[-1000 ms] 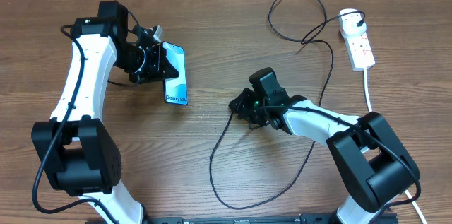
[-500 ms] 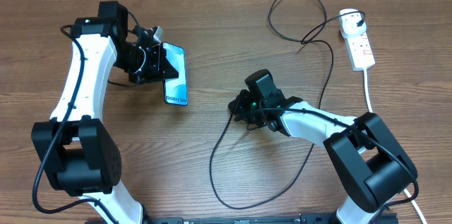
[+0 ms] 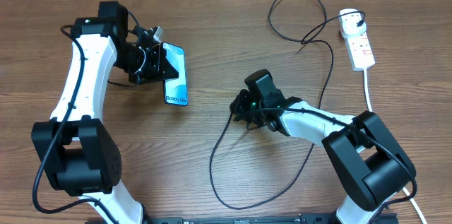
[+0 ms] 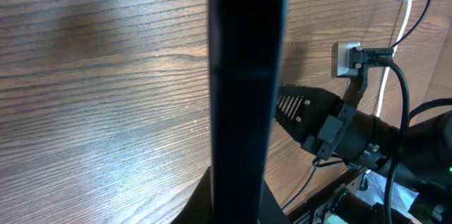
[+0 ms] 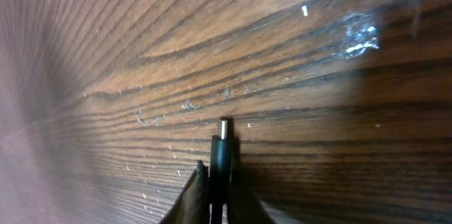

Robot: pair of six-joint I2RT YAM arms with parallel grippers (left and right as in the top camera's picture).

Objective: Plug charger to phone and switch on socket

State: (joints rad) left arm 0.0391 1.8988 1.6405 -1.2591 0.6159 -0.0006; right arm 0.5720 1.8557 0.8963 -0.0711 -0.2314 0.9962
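Overhead: the left gripper [image 3: 159, 62] clamps the phone [image 3: 176, 81] at the left of the table [image 3: 233, 33]. The right gripper [image 3: 241, 108] pinches the charger [image 3: 211, 169] cable mid-table. The socket [image 3: 361, 46] lies far right.
Left wrist: the phone [image 4: 247, 75] stands edge-on.
Right wrist: the connector tip [image 5: 224, 129] protrudes from closed fingers.

Dark lettering reading "Galaxy", followed by characters too small to make out, sits at the 6 o'clock end of the phone [image 3: 178, 83] screen. Red markings on the socket [image 3: 360, 46], toward 2 o'clock, are illegible.
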